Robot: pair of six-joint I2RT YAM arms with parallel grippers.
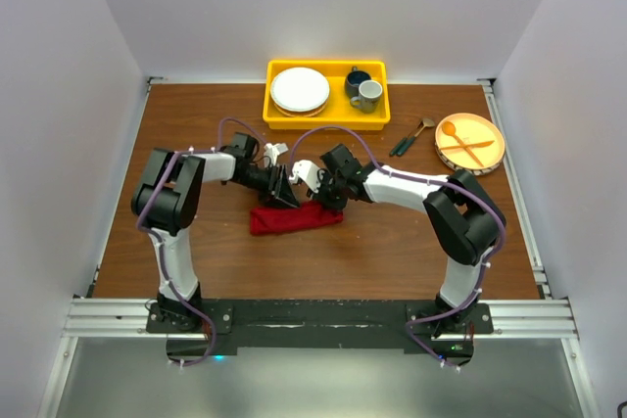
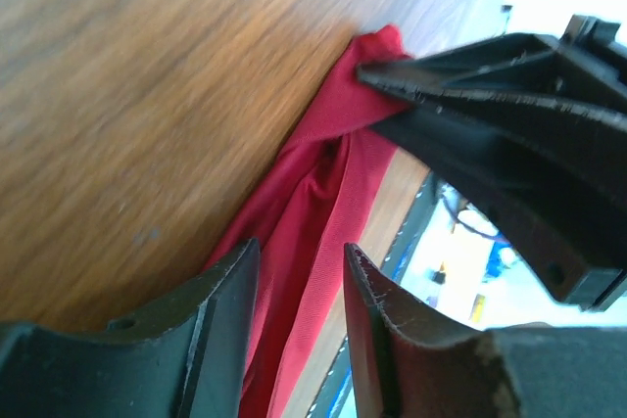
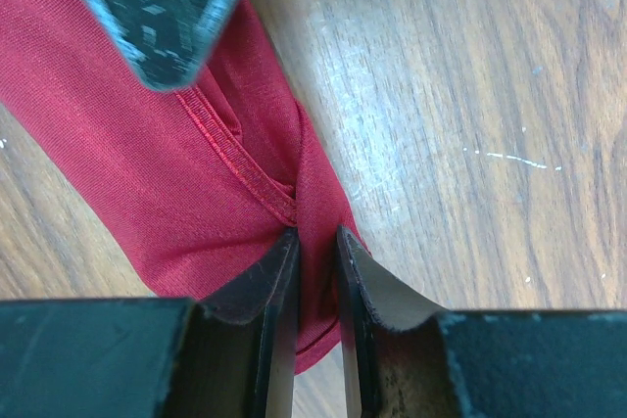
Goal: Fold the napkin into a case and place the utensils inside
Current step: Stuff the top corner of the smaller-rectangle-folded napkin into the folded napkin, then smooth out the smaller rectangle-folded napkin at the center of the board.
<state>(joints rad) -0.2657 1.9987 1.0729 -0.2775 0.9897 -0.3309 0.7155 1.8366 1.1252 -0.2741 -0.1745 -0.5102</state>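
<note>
We found the napkin [image 1: 294, 217] lying on the worktop [image 1: 392, 242] as a bunched, long red strip between the two arms, near the middle and well apart from the yellow tray [image 1: 328, 125] at the far edge. The right claw [image 3: 315, 237] stood narrow, its two fingers pinching a raised fold of the red cloth at the strip's hemmed end. The left claw [image 2: 299, 252] stood partly open over the other stretch of the strip. Red cloth showed through the gap between its fingers, though we could not tell whether they touched it. From above, both claws met close together over the strip's far edge, the left claw [image 1: 287, 195] just beside the right claw [image 1: 318, 195]. In each wrist view the other arm's dark finger crossed the upper part of the picture. The utensils [image 1: 413, 137] lay on the bare worktop to the right of the tray, just beside a round plate [image 1: 490, 157] that carried more crossed cutlery. White plates [image 1: 300, 90] and two mugs [image 1: 364, 92] sat in the tray.
</note>
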